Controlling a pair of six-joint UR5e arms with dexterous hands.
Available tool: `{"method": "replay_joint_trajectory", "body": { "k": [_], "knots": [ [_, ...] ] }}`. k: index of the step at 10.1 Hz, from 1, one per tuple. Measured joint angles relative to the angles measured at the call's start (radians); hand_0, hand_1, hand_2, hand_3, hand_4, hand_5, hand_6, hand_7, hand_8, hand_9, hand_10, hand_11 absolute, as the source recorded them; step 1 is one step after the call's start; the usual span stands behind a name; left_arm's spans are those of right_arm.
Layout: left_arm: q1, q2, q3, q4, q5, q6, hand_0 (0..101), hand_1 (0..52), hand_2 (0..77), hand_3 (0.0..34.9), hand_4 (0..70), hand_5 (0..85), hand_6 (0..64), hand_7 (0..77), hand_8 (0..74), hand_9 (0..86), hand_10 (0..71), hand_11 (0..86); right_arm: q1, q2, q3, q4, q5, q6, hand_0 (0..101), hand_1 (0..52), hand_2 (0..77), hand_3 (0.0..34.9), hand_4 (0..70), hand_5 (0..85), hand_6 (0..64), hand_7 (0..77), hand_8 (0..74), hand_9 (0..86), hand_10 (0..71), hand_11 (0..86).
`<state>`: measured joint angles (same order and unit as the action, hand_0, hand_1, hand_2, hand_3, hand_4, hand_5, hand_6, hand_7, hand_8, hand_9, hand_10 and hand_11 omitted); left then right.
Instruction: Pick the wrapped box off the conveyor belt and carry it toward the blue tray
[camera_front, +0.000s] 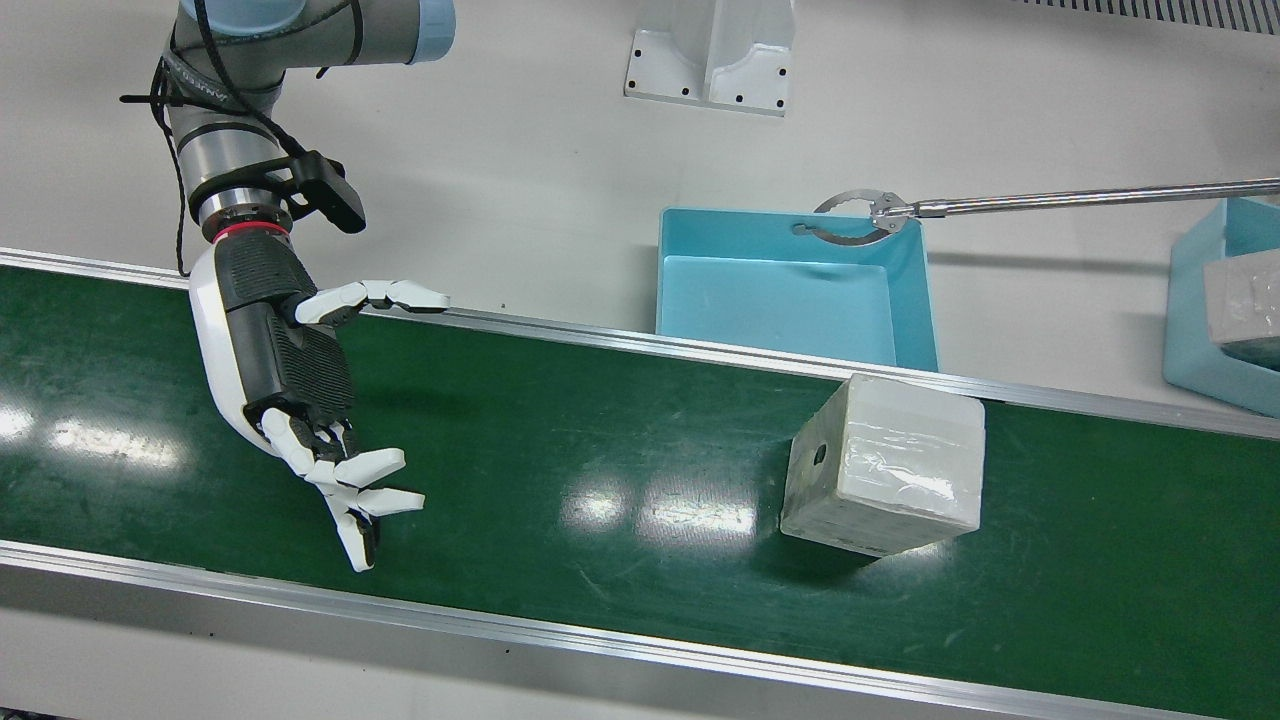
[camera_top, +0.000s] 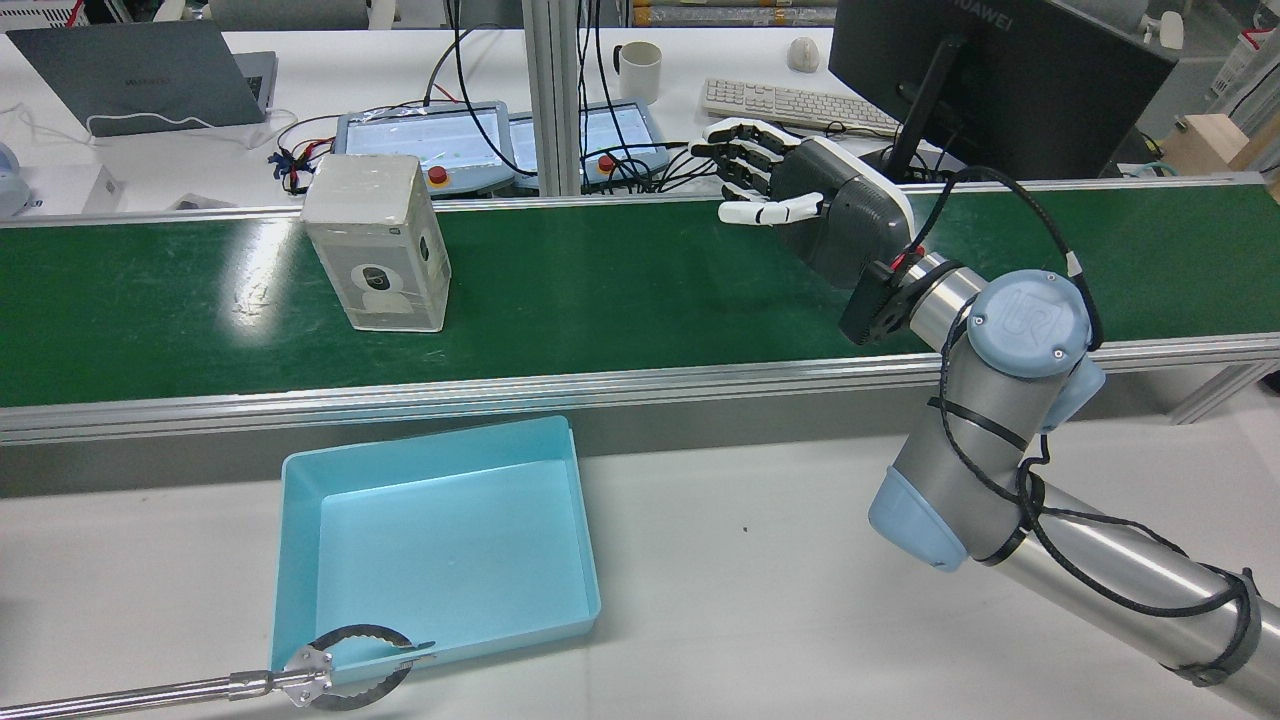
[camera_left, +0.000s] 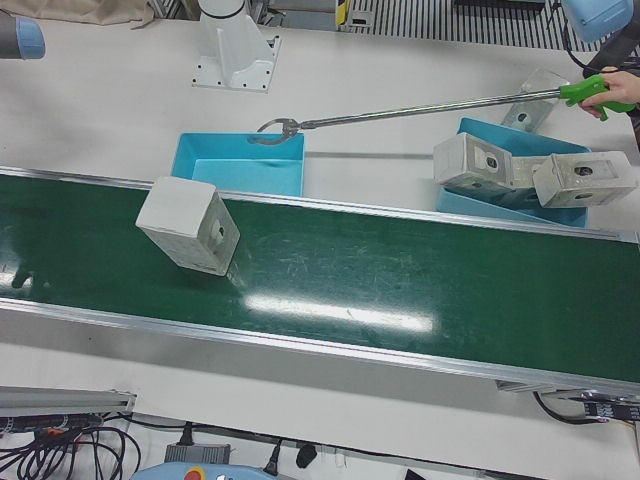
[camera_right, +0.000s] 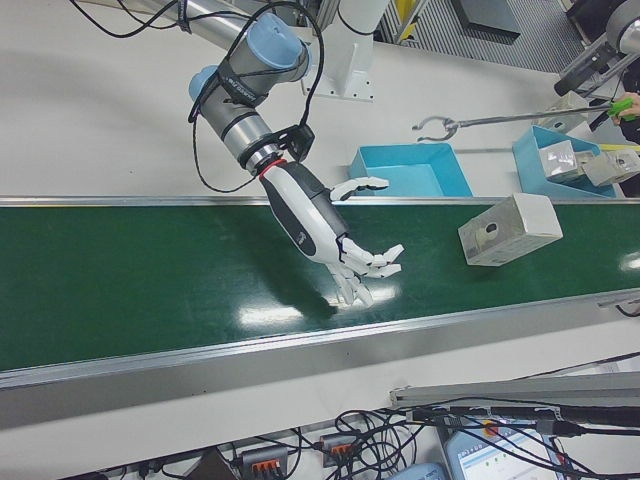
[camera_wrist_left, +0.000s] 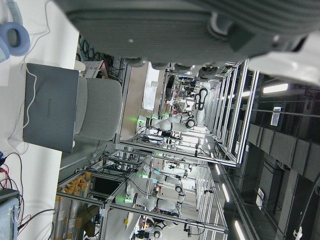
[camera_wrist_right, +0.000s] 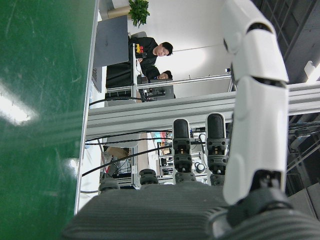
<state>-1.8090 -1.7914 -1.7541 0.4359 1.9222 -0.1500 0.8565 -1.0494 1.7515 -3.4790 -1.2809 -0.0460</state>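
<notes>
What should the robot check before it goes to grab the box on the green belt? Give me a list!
1. Right robot hand empty, fingers apart: ok.
2. Box on the belt and in plain sight: ok, and it stands flat on its base.
3. Hand close to the box: not ok; it hovers well apart from it over the belt.
4. Path along the belt between hand and box free: ok.
5. Blue tray empty: ok, but a person holds a grabber tool in the air near its far rim, so watch out.
6. Left robot hand out of the way: ok; it is clear of the belt and the box.
</notes>
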Motion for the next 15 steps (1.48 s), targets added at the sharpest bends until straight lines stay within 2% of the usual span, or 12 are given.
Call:
{"method": "replay_joint_trajectory", "body": {
  "k": [2, 3, 8, 10, 11, 14, 15],
  "knots": [
    [0.000, 0.000, 0.000, 0.000, 0.000, 0.000, 0, 0.0, 0.5, 0.0, 0.0, 1.1, 0.0, 0.5, 0.0, 0.0, 0.5, 0.0, 0.000, 0.000, 0.000, 0.001, 0.000, 0.000, 48, 15.8, 20.2, 17.2, 14.7, 36.0, 6.0, 26.2, 0.0, 6.0, 0.0, 1.6],
    [0.000, 0.000, 0.000, 0.000, 0.000, 0.000, 0, 0.0, 0.5, 0.0, 0.0, 1.1, 0.0, 0.5, 0.0, 0.0, 0.5, 0.0, -0.001, 0.000, 0.000, 0.001, 0.000, 0.000, 48, 15.8, 22.4, 16.7, 14.7, 36.0, 6.0, 26.2, 0.0, 6.0, 0.0, 1.6],
    [0.000, 0.000, 0.000, 0.000, 0.000, 0.000, 0, 0.0, 1.1, 0.0, 0.0, 1.1, 0.0, 0.0, 0.0, 0.0, 0.5, 0.0, -0.005, -0.001, -0.001, 0.002, -0.001, -0.001, 48, 15.8, 19.6, 17.1, 14.7, 36.0, 6.0, 26.2, 0.0, 6.0, 0.0, 1.6],
    [0.000, 0.000, 0.000, 0.000, 0.000, 0.000, 0, 0.0, 0.5, 0.0, 0.0, 1.1, 0.0, 0.0, 0.0, 0.0, 0.5, 0.0, -0.005, -0.001, -0.001, 0.003, -0.001, 0.000, 48, 15.8, 21.3, 17.8, 13.6, 36.0, 6.0, 26.2, 0.0, 6.0, 0.0, 1.6],
    [0.000, 0.000, 0.000, 0.000, 0.000, 0.000, 0, 0.0, 0.5, 0.0, 0.0, 1.1, 0.0, 0.0, 0.0, 0.0, 0.0, 0.0, -0.005, -0.001, -0.001, 0.003, -0.001, -0.001, 48, 15.8, 21.3, 17.8, 10.9, 36.0, 6.0, 26.2, 0.0, 6.0, 0.0, 1.6],
    [0.000, 0.000, 0.000, 0.000, 0.000, 0.000, 0, 0.0, 1.1, 0.0, 0.0, 1.1, 0.0, 0.0, 0.0, 0.0, 0.0, 0.0, -0.007, -0.002, -0.003, 0.003, -0.002, -0.003, 48, 15.8, 21.3, 16.8, 12.5, 36.5, 6.0, 25.6, 0.0, 6.0, 0.0, 1.6],
    [0.000, 0.000, 0.000, 0.000, 0.000, 0.000, 0, 0.0, 0.5, 0.0, 0.0, 1.1, 0.0, 0.0, 0.0, 0.0, 0.0, 0.0, -0.008, -0.002, -0.003, 0.003, -0.002, -0.004, 48, 15.8, 20.7, 17.9, 13.1, 34.9, 5.5, 25.1, 0.0, 6.0, 0.0, 1.6]
  ]
}}
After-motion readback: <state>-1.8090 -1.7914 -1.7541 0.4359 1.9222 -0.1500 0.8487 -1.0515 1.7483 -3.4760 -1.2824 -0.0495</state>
